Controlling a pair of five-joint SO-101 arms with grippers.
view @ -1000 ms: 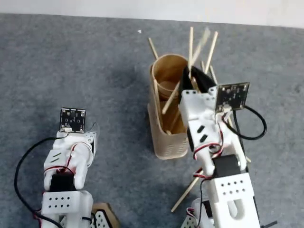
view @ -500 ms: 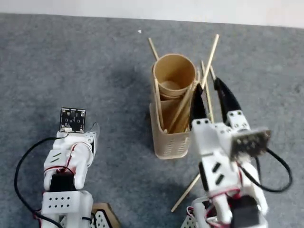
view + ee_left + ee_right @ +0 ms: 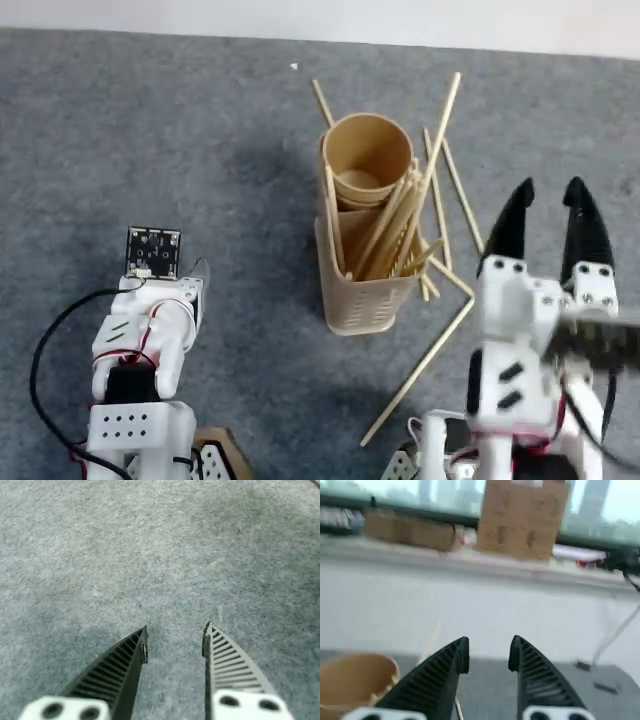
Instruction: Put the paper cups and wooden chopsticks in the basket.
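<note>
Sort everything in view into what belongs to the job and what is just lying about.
Job: basket; paper cups nested in it; chopsticks standing in it; loose chopsticks lying beside it; right gripper, open and empty.
Lying about: grey mat; brown scrap at the table's near edge; cardboard boxes in the room behind.

No writing, number or sign can be read anywhere. The cardboard box [image 3: 525, 517] in the room behind, toward 12 o'clock in the right wrist view, carries dark marks too blurred to make out. The small circuit board [image 3: 153, 252], at 8 o'clock from the basket [image 3: 360, 295], shows only specks too small to tell.
</note>
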